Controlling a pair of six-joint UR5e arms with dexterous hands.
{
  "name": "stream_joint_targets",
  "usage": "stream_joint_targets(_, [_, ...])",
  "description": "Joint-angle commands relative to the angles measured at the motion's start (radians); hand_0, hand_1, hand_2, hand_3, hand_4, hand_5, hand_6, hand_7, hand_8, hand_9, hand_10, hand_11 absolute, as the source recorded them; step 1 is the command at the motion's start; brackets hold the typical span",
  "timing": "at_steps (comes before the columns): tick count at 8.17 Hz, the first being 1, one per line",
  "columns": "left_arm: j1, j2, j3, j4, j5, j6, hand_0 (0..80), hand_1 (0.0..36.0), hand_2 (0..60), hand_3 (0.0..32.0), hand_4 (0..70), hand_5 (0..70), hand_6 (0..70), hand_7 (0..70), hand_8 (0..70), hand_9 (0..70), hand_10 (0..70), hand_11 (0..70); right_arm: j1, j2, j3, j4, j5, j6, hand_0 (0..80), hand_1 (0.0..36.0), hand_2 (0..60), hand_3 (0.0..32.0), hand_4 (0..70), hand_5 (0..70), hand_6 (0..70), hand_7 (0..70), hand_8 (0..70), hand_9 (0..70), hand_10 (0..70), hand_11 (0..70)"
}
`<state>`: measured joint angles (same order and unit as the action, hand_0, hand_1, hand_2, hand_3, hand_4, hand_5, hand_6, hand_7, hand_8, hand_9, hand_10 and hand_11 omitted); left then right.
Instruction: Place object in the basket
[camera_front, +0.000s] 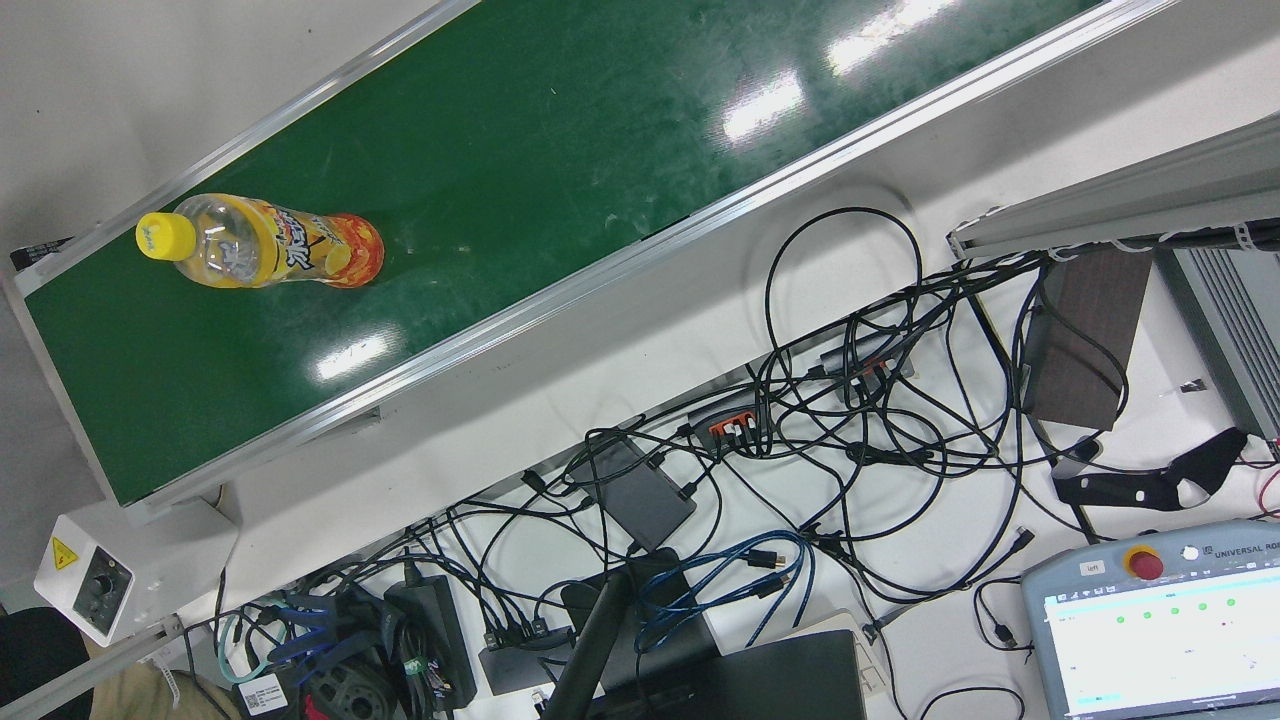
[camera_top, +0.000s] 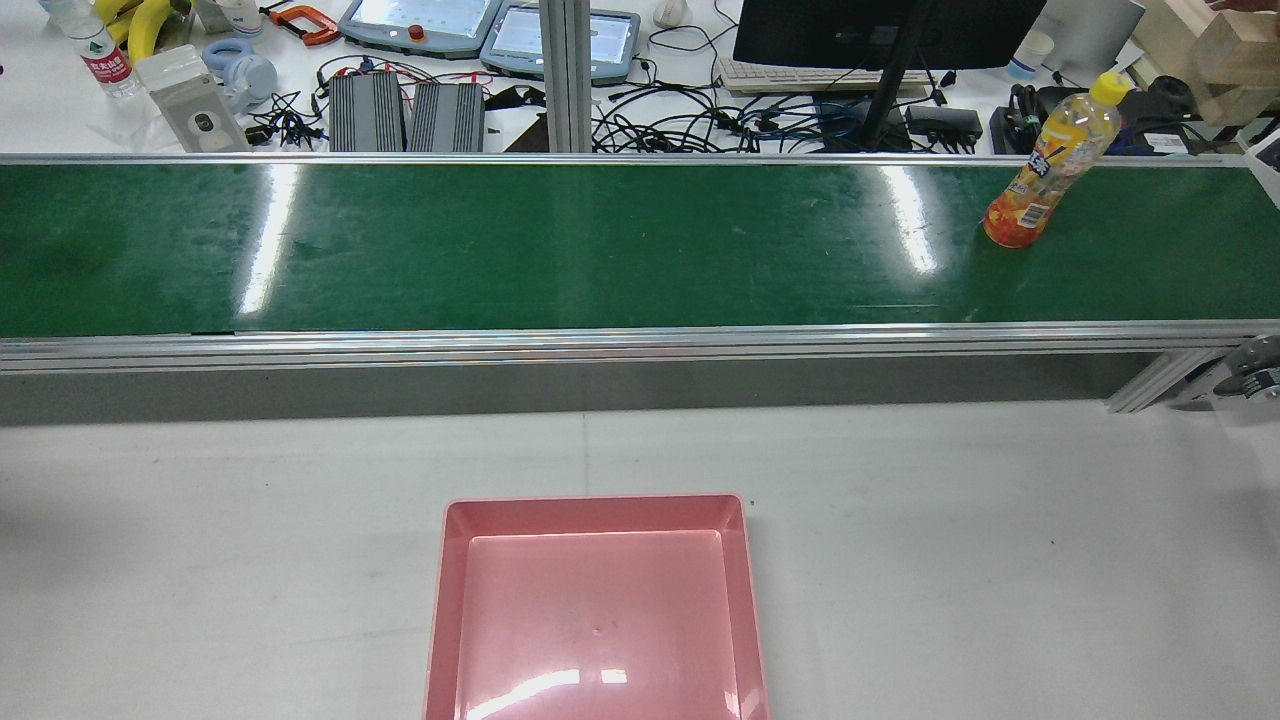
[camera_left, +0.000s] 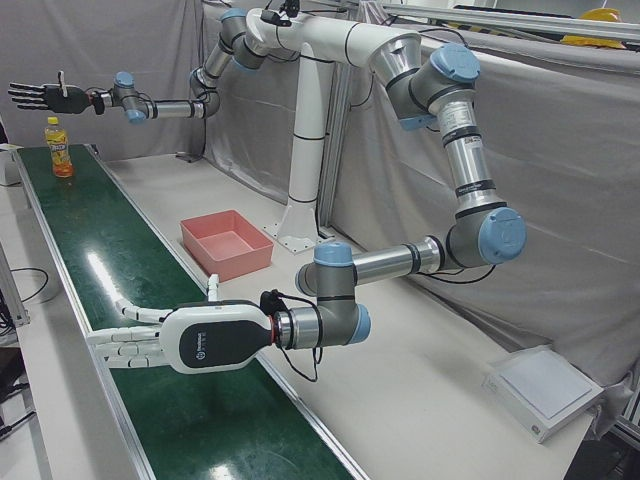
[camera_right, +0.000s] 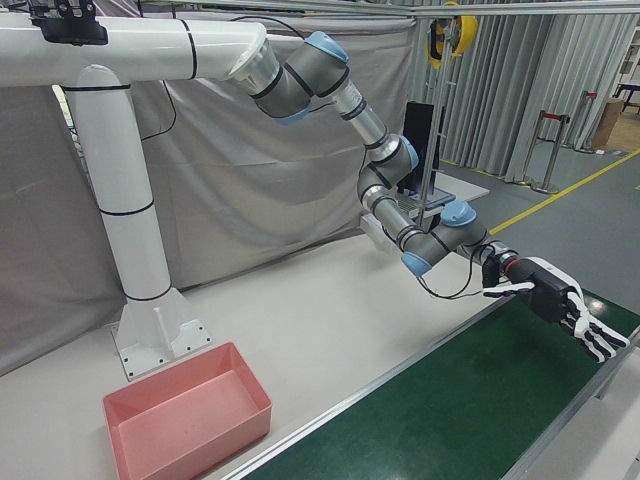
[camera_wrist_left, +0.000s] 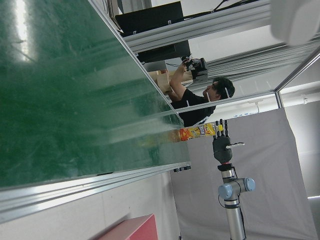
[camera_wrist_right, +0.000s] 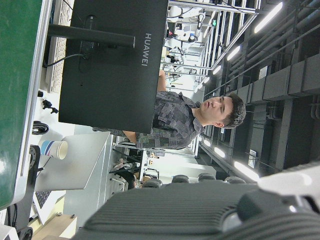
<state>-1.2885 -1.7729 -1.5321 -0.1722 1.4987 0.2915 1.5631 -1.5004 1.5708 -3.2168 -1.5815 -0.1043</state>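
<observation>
The right hand hangs flat with its fingers spread wide and holds nothing. It is at the far right end of the green belt, as the robot faces it. The bottle stands upright to the side of it, clearly apart from the fingers, around the middle of the belt's width. In the left hand view the hand sits past the yellow cap, so it is beyond the bottle and not around it.

The main risk, as I judge it, is tipping. The bottle is tall and narrow and looks nearly empty, so it is probably light. A finger coming down onto the cap or brushing the shoulder could knock it over. On its side it could roll off the far rail into the cables. Fingers closing high on the neck could also let it swing or slip on the way over.

The left hand is also spread and empty. It hovers low over the belt well to the left, too far away to help.

The pink basket sits on the white table on the near side of the belt, around the middle. The carry to it is therefore long.
</observation>
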Motion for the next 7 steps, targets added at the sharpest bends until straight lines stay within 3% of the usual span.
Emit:
stream_joint_targets(1, [0.000, -0.002, -0.002, -0.001, 0.000, 0.000, 63.2, 4.1, 0.0, 0.4, 22.0, 23.5, 3.3, 0.0, 5.4, 7.6, 5.9, 10.1, 0.000, 0.000, 0.000, 0.000, 0.000, 0.000, 0.0, 0.0, 0.0, 0.0, 0.0, 0.0, 0.0, 0.0, 0.0, 0.0, 0.0, 0.0])
stream_joint_targets(7, [0.000, -0.010, -0.002, -0.001, -0.002, 0.000, 62.9, 3.8, 0.0, 1.2, 21.1, 23.0, 3.1, 0.0, 5.4, 7.5, 5.9, 10.1, 0.000, 0.000, 0.000, 0.000, 0.000, 0.000, 0.0, 0.0, 0.0, 0.0, 0.0, 0.0, 0.0, 0.0, 0.0, 0.0, 0.0, 0.0])
